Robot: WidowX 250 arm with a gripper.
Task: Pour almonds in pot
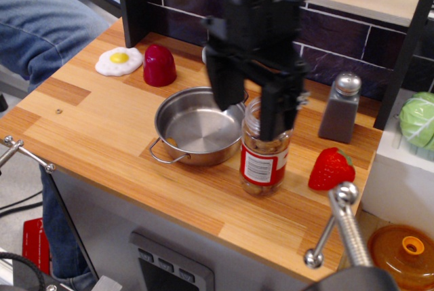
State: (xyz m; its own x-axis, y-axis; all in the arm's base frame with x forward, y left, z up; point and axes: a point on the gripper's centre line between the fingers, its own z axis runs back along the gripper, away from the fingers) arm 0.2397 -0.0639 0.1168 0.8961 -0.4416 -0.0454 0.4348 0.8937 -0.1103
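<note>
Nearest to me, right under the gripper [252, 116], stands the clear jar [265, 157] of almonds [261, 182], upright on the wooden counter [102, 142]. Its red-and-white label [256, 166] has dark print on the white panel, too small to read from here; I can make out no brand. To the gripper's left and just below it sits the pot [196, 127], shiny steel, empty as far as I can see but for a small orange-brown piece at the left, with a wire loop handle facing me. Jar and pot are close together, perhaps touching; I can't say which. A red strawberry [331, 167] lies off to the right of the jar.

The gripper hangs with its fingers spread wide, one dark finger [277, 110] down in front of the jar's mouth, the other over the pot's far rim. It holds nothing.

I'd judge the grasp is the step in hand. To do it well, the fingers should straddle the jar squarely, come down to about label height, below the neck, and close firmly, since smooth plastic may slip once tilted. Then lift clear of the pot's rim before tipping, so the nuts fall into the middle.

Farther back, right of the gripper, stands a grey shaker [339, 109] with a metal cap; far left, a dark red dome-shaped object [159, 66] and a fried egg [119, 60].
</note>
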